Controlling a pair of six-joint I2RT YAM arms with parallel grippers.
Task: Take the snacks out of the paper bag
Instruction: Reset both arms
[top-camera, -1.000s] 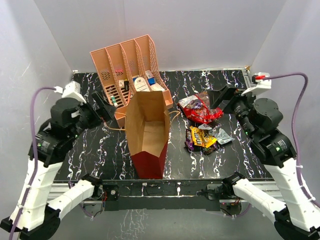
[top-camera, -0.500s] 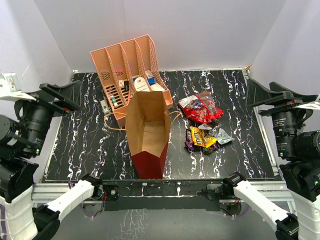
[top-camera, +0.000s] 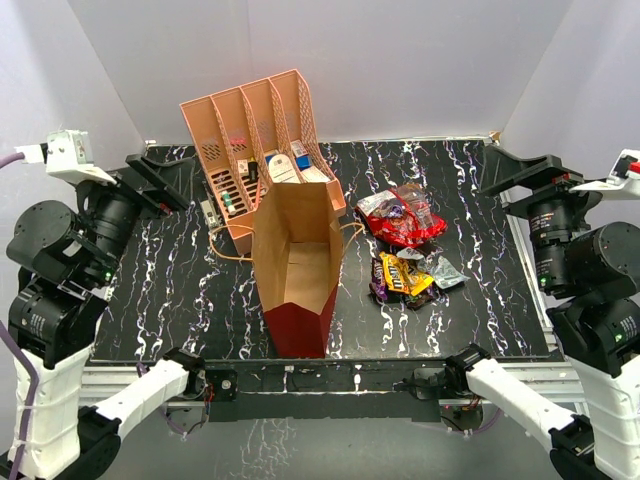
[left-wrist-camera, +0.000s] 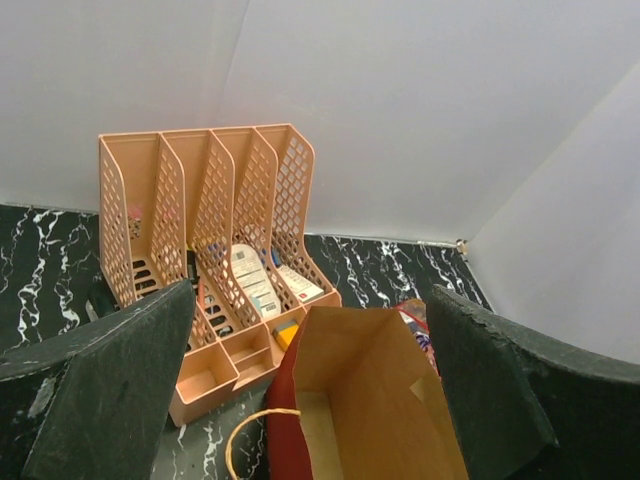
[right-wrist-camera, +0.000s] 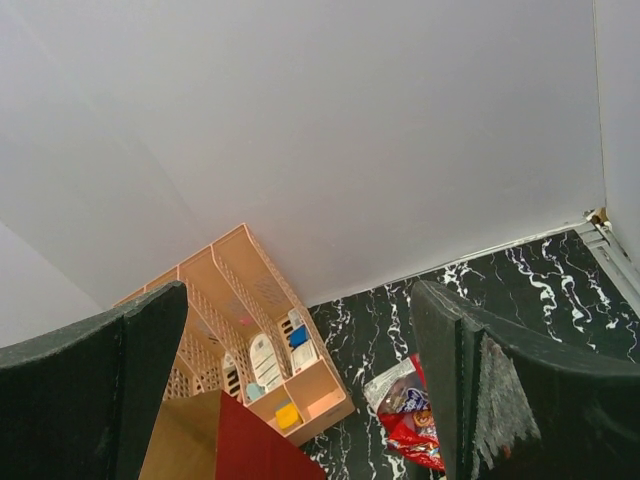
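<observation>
The paper bag (top-camera: 295, 270) stands upright and open at the table's middle front, red outside and brown inside; only its bare brown floor shows within. The snacks lie on the table to its right: a shiny red bag (top-camera: 400, 218), yellow and brown packs (top-camera: 403, 275), and a silvery wrapper (top-camera: 443, 270). My left gripper (top-camera: 160, 178) hangs open, high over the left edge, and looks level across the table. The right gripper (top-camera: 518, 175) is open too, raised at the right edge, with the red bag (right-wrist-camera: 405, 420) below it. Neither holds anything.
A salmon-pink slotted organizer (top-camera: 250, 150) with small boxes and cards stands behind the bag, touching its back. A tan cord handle (top-camera: 225, 250) loops out left of the bag. White walls enclose the black marbled table (top-camera: 180, 300) on three sides.
Both arms have lifted higher near the table's side edges. Both grippers stayed open. The bag and the snacks have not moved.
</observation>
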